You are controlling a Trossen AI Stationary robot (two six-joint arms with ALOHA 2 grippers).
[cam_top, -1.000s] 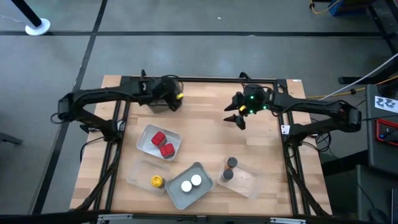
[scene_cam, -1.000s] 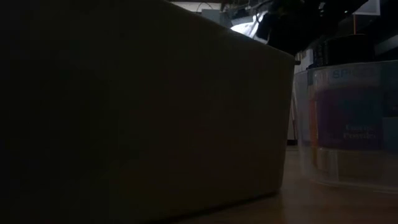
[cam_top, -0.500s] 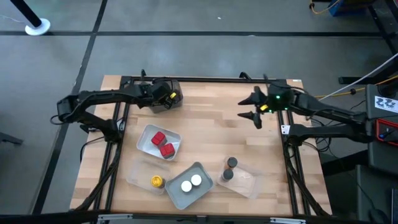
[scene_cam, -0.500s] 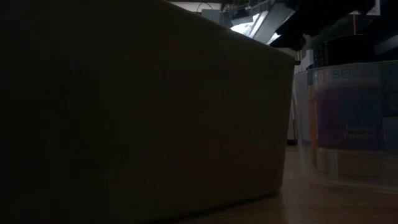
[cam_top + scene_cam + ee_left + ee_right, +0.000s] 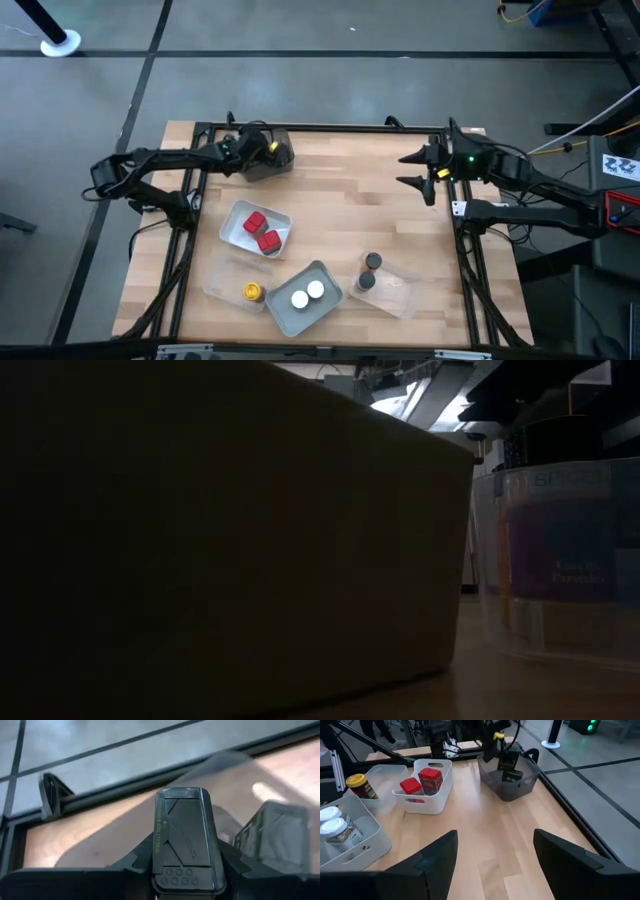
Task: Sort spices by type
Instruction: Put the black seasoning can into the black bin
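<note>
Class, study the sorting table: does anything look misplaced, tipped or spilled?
Nothing stands out. The two red boxes share the white tray, the white-lidded jars the grey tray, all upright; nothing has spilled.

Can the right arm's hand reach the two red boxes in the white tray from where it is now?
Probably yes. The right hand is open and holds nothing, the wood between it and the red boxes is bare, and the white tray is open on top.

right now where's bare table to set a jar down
The middle of the table is bare, between the dark bin, the right end effector and the white tray. The front is crowded: clear tray, grey tray, clear tray with dark-lidded jars.
</note>
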